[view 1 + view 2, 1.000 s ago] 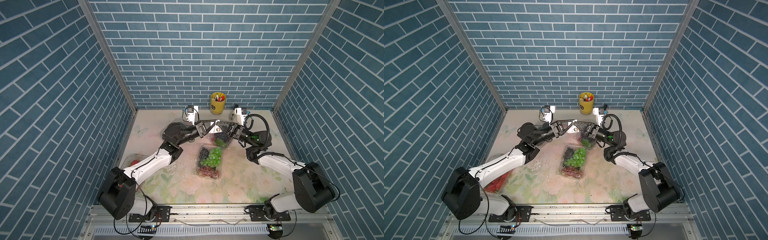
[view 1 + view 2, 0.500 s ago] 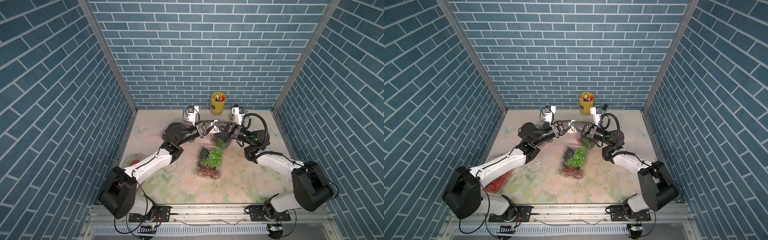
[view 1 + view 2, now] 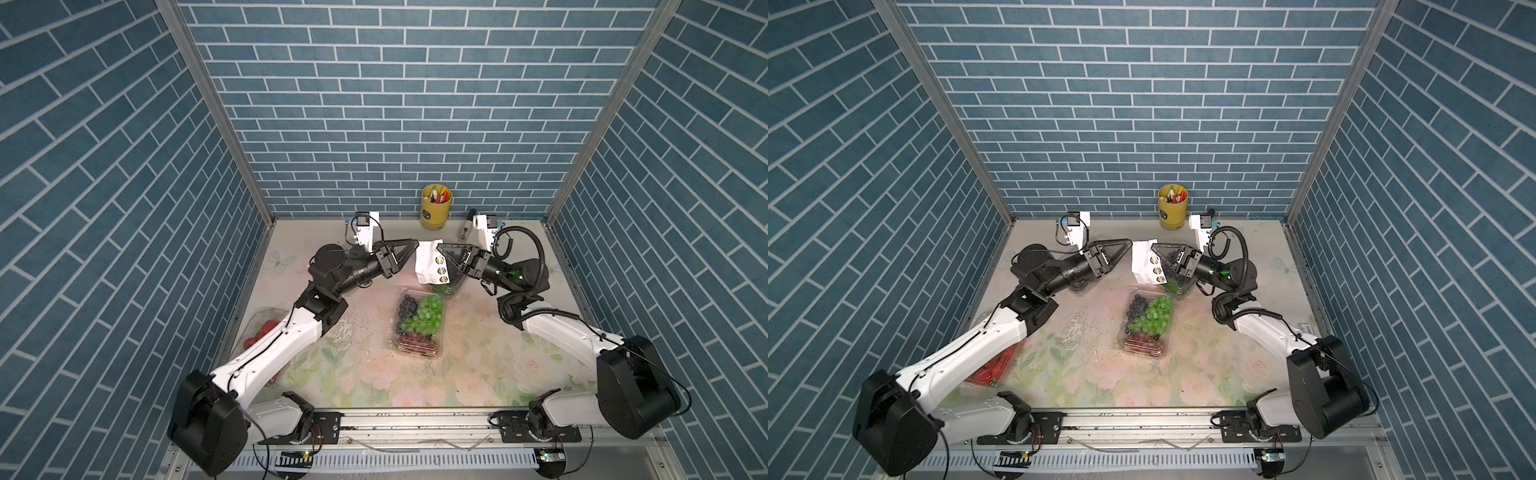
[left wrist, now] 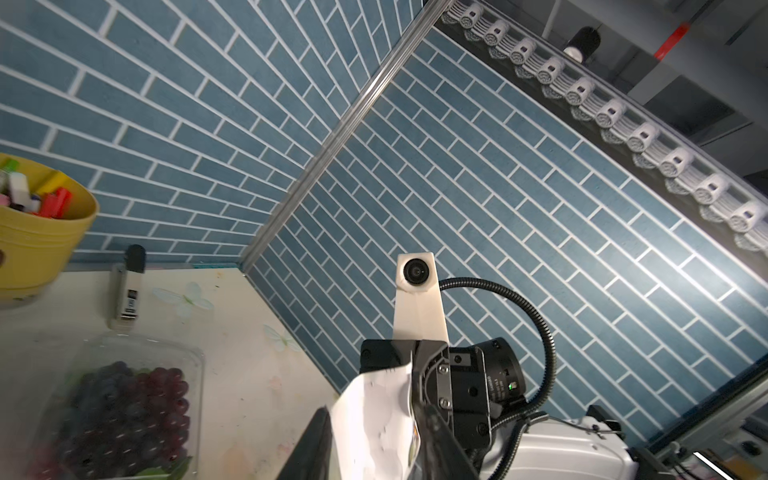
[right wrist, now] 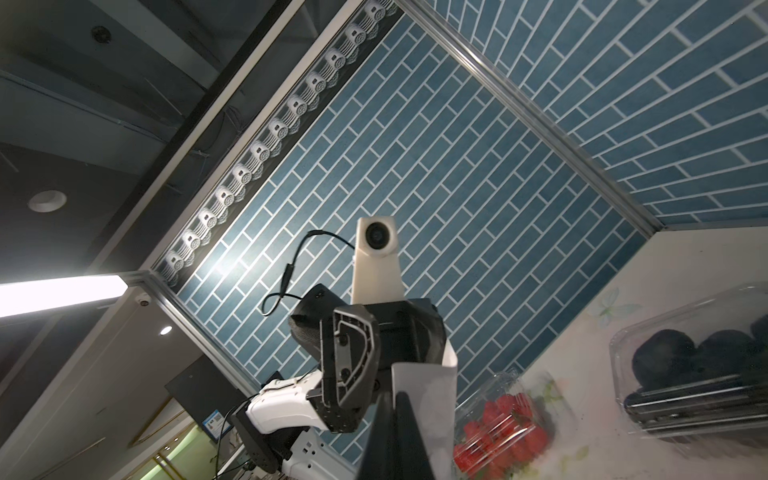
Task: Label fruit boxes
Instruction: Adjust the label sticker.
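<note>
A white sticker sheet (image 3: 429,266) with round labels hangs above the table's back, pinched at its top edge by my shut right gripper (image 3: 439,248). My left gripper (image 3: 414,242) faces it. Its jaws stand apart with the sheet's (image 4: 374,419) other edge loose between them. The mixed grapes box (image 3: 417,322) lies closed mid-table. The purple grapes box (image 4: 124,411) sits under the sheet and right gripper. The strawberry box (image 3: 262,328) lies at the left edge, partly under the left arm. The black berries box (image 5: 698,365) shows only in the right wrist view.
A yellow pen cup (image 3: 436,206) stands against the back wall. A marker (image 3: 466,230) lies beside it. Brick-patterned walls close in three sides. Both arms meet over the back middle of the flowered table (image 3: 478,365).
My left gripper's jaws have parted off the sheet. The sheet now hangs from the right gripper alone. The left arm has drawn back a little to the left; the right arm stays nearly where it was.
</note>
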Tool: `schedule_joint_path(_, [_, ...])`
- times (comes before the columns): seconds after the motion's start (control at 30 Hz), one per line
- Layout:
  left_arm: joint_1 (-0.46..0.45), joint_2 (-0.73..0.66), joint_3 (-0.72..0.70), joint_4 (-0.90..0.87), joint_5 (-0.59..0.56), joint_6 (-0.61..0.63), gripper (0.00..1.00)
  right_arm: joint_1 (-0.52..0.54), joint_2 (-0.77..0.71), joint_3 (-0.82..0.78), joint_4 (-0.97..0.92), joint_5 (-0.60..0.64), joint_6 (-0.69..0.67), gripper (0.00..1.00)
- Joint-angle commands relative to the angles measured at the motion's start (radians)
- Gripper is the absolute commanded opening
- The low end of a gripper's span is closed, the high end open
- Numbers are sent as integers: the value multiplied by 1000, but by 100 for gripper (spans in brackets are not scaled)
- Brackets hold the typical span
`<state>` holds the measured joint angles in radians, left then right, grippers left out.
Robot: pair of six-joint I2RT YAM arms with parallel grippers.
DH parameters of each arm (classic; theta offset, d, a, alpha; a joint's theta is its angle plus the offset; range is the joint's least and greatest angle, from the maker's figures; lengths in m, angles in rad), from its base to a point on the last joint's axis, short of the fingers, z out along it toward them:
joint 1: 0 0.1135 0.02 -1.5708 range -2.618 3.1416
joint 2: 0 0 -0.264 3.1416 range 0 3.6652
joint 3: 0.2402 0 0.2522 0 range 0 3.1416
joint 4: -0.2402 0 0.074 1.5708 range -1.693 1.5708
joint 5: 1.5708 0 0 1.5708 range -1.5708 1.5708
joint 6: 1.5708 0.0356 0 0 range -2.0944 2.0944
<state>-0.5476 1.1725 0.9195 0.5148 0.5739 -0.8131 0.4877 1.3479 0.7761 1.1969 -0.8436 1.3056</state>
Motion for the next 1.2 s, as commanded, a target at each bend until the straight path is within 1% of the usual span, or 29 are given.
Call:
schedule_joint_path(0.0, [1, -70, 17, -203, -46, 124, 41, 0, -70, -21, -143, 7, -137, 0])
schedule_joint_path(0.07, [-2, -85, 28, -231, -39, 131, 41, 1, -93, -21, -209, 14, -182, 0])
schedule_joint_path(0.17, [-26, -74, 43, -228, -16, 124, 38, 2, -108, -21, -253, 20, -215, 0])
schedule_joint_path(0.33, [-90, -18, 85, -223, 1, 136, 33, 5, -112, -30, -260, 20, -223, 0])
schedule_joint_path(0.43, [-113, 6, 110, -240, -6, 154, 33, 5, -115, -30, -260, 15, -223, 0])
schedule_joint_path(0.53, [-118, 21, 115, -226, -5, 148, 32, 5, -122, -31, -266, 15, -226, 0])
schedule_joint_path(0.6, [-121, 31, 116, -214, -3, 144, 30, 6, -124, -32, -266, 15, -226, 0])
schedule_joint_path(0.97, [-124, 85, 139, -188, 8, 126, 29, 14, -121, -20, -266, 6, -224, 0])
schedule_joint_path(1.17, [-124, 88, 143, -189, 9, 129, 28, 16, -119, -18, -264, 6, -224, 0])
